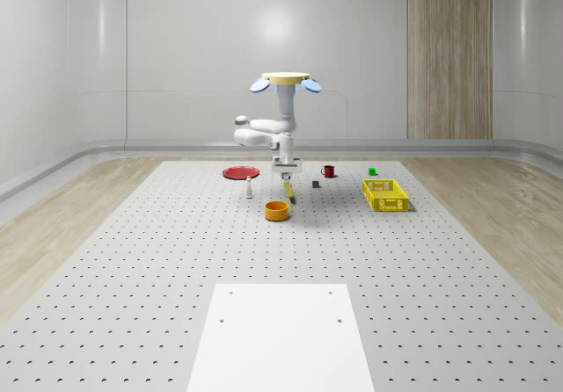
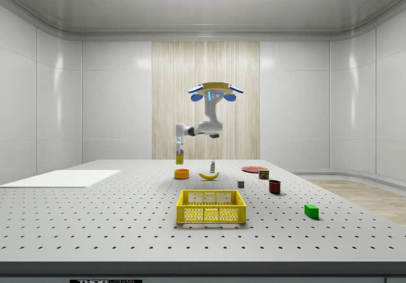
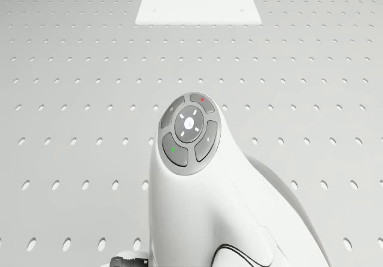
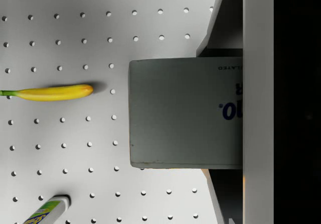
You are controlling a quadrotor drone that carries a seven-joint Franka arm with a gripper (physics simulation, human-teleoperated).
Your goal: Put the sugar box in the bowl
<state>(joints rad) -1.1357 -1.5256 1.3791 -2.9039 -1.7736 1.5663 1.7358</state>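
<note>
The drone hovers over the far middle of the table, its arm hanging below it. My gripper is shut on the yellow sugar box and holds it upright in the air. The orange bowl stands on the table just below the box, slightly toward the whole-scene view's left. From the side, the sugar box hangs straight above the bowl with a small gap between them. In the wrist view the sugar box sits between the two fingers of the gripper.
A banana lies and a bottle stands beside the bowl. A yellow crate, red mug, green cube and red plate stand farther off. A white pad covers the near table.
</note>
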